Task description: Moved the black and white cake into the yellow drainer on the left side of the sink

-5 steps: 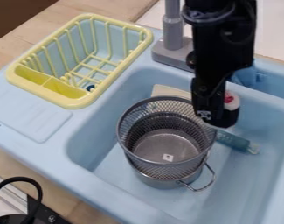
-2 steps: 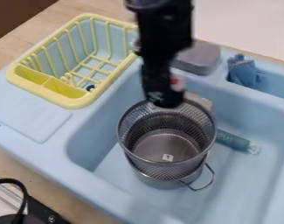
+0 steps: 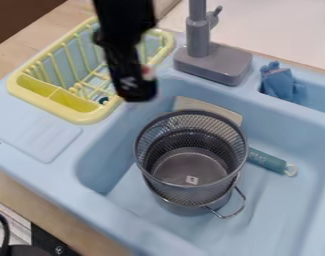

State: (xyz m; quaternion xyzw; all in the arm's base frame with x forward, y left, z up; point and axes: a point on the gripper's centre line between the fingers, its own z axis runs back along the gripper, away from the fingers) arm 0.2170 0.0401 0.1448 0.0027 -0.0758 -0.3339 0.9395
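My gripper (image 3: 134, 91) hangs at the upper left, above the sink's left edge and beside the right rim of the yellow drainer (image 3: 76, 116). It is shut on the black and white cake (image 3: 148, 73), whose white side with a bit of red shows at the gripper's right; the rest is hidden behind the gripper. The arm covers part of the drainer's upper right. The light blue sink (image 3: 101, 165) spreads below and to the right.
A mesh basket (image 3: 143, 150) sits in a metal pot (image 3: 221, 200) inside the basin. Beside them are a teal-handled utensil (image 3: 266, 161) and a beige item (image 3: 225, 114). Behind stand a grey faucet (image 3: 218, 62) and a blue cloth-like item (image 3: 279, 84).
From above the right part of the basin, my gripper has swung left past the faucet to the drainer's right side, carrying the cake with it. The basket and pot have stayed put.
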